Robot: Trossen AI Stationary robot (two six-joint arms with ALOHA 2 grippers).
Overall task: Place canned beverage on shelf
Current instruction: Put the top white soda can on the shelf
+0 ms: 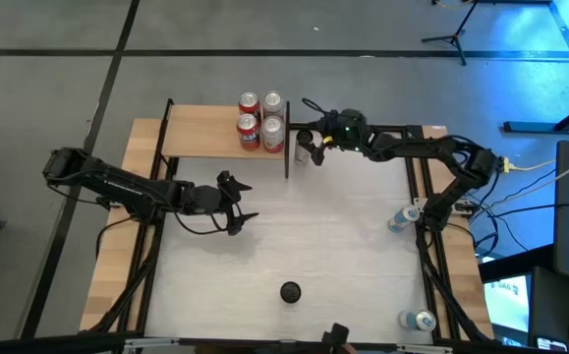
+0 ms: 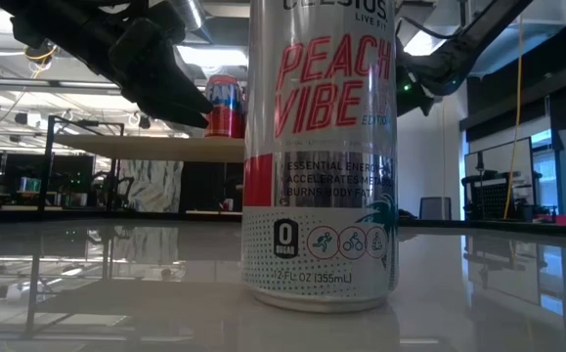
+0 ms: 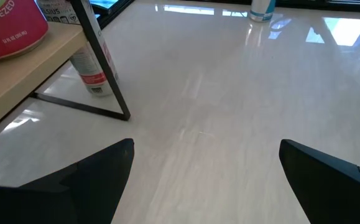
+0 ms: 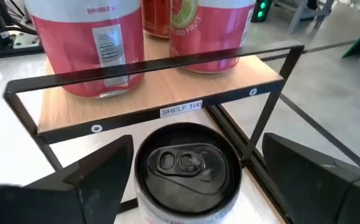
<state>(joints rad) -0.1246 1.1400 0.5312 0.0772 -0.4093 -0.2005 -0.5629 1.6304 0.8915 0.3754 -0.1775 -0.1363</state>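
The shelf (image 1: 205, 133), a tan board in a black frame, stands at the table's far side with several red cans (image 1: 261, 121) on its right end. A black-topped can (image 4: 186, 168) stands upright on the table just off the shelf's right end (image 1: 307, 147). My right gripper (image 4: 198, 140) is open, one finger on each side of this can's top; one finger is close beside it, the other stands apart. My left gripper (image 1: 240, 202) hangs open over the table's middle, in front of the shelf, with nothing between its fingers (image 3: 206, 144).
A tall Peach Vibe can (image 2: 320, 156) stands near the table's front edge (image 1: 290, 292). Two blue-and-white cans stand along the right edge (image 1: 402, 218) (image 1: 419, 320). The shelf's black frame leg (image 4: 263, 118) stands right beside the can.
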